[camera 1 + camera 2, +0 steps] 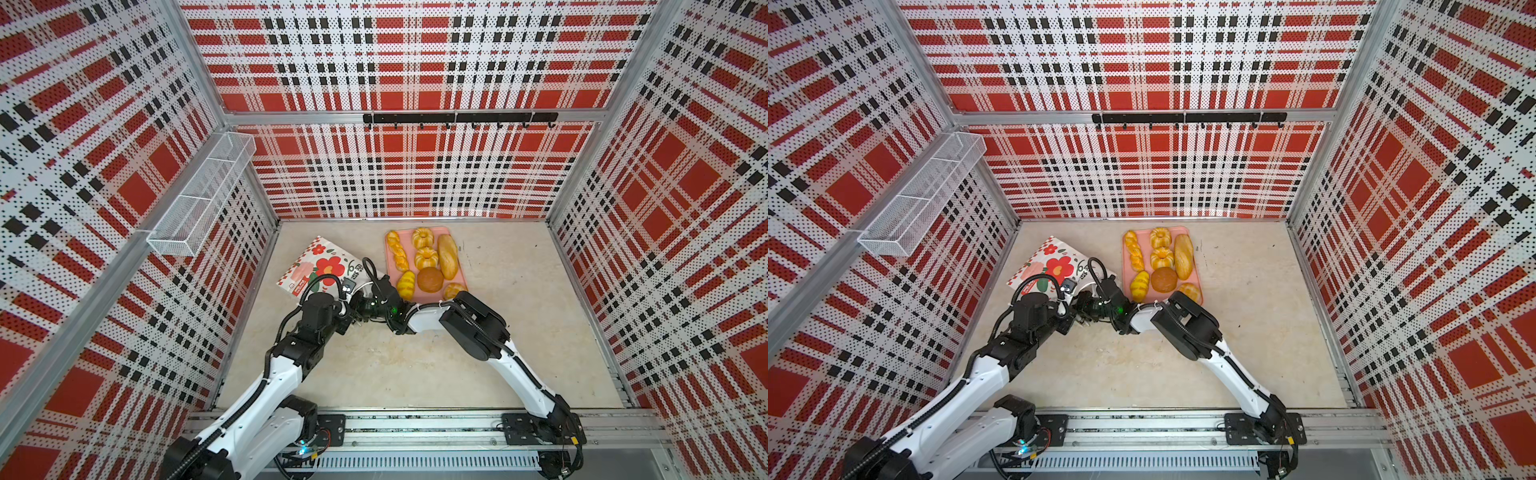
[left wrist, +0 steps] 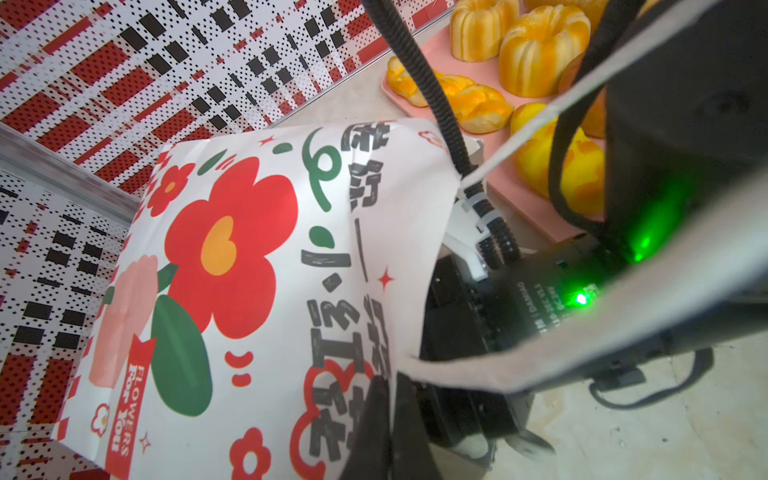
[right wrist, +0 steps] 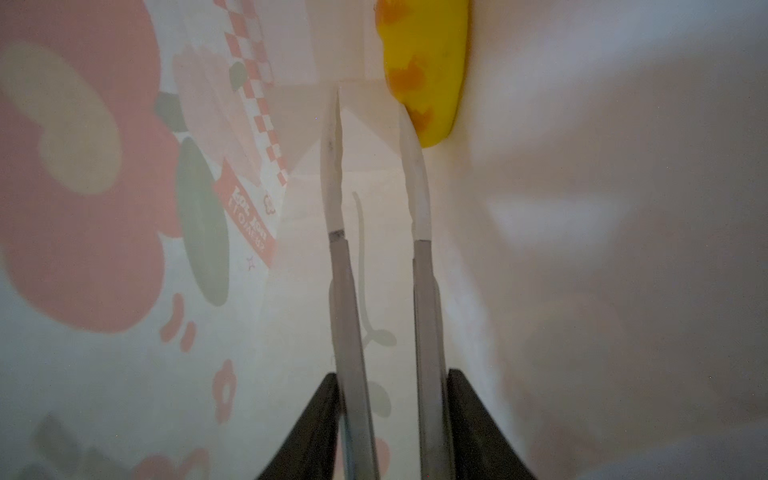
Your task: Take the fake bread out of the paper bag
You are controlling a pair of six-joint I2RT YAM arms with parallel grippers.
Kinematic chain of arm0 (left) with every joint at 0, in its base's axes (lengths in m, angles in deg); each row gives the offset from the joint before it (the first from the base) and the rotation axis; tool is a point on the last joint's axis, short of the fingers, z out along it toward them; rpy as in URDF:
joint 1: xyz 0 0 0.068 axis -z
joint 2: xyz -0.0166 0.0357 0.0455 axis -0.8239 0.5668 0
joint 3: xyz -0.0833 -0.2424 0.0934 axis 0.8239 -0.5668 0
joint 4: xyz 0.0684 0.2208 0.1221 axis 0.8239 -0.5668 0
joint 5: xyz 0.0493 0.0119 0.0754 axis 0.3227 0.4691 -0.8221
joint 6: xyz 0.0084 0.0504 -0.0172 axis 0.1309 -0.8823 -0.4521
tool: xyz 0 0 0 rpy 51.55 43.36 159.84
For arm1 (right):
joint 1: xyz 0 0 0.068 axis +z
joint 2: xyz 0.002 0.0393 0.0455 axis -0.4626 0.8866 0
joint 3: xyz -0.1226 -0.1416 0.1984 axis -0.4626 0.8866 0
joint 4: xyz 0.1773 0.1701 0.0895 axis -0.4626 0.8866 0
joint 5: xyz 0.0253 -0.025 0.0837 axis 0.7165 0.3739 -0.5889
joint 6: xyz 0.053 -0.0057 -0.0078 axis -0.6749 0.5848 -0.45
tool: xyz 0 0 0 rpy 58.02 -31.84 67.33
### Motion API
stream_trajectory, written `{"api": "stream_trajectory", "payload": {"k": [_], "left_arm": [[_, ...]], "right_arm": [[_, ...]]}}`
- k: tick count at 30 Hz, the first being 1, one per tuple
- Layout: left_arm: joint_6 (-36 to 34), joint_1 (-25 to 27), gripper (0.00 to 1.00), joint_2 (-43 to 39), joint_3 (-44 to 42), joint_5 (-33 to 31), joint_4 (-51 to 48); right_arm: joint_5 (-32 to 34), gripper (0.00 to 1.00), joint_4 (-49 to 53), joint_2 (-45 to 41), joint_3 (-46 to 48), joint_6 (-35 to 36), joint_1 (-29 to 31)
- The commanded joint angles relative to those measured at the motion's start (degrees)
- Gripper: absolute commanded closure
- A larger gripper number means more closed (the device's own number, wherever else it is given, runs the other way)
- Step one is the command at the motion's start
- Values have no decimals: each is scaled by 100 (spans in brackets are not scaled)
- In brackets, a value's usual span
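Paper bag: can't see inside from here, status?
Left gripper jaws shut on paper bag rim. Right gripper inside, jaws open, empty. Yellow roll at bag bottom, nothing blocking.

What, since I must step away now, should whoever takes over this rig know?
The left gripper is shut on the mouth edge of the paper bag, which lies on its side beside the pink tray.
The right gripper is inside the bag, open and empty, its tips close to a yellow striped roll at the far end.
Done: seven breads on the tray: braid, two fluted rings, long loaf, round bun, striped roll, and a second bun partly under the right arm.
Left: grip that last roll and move it out; no other bread shows inside.
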State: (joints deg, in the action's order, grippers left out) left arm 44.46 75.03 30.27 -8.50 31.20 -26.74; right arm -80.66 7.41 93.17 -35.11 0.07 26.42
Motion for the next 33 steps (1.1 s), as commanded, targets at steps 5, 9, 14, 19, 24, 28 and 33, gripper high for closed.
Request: {"api": "stream_trajectory", "payload": {"k": [5,9,14,19,24,28,33], "left_arm": [[-17,31,100,-35,8,263,222],[-9,31,100,-1,-31,262,266],[3,41,100,26,-17,203,265],[26,31,100,17,-31,44,240],[73,31,100,21,-39,42,241],[81,31,100,26,-46,23,241],[125,31,100,4,-47,5,222]], "right_arm": [[-122,52,-356,277,-439,-197,-69],[-284,66,-284,440,-674,-147,-146],[-364,89,-576,142,-153,-157,-190],[-242,96,-699,-671,988,50,-206],[-18,100,-1047,-1342,2062,24,-181],[74,100,-1249,-1665,2550,-24,-146],[197,100,-1448,-1898,2913,-64,-64]]}}
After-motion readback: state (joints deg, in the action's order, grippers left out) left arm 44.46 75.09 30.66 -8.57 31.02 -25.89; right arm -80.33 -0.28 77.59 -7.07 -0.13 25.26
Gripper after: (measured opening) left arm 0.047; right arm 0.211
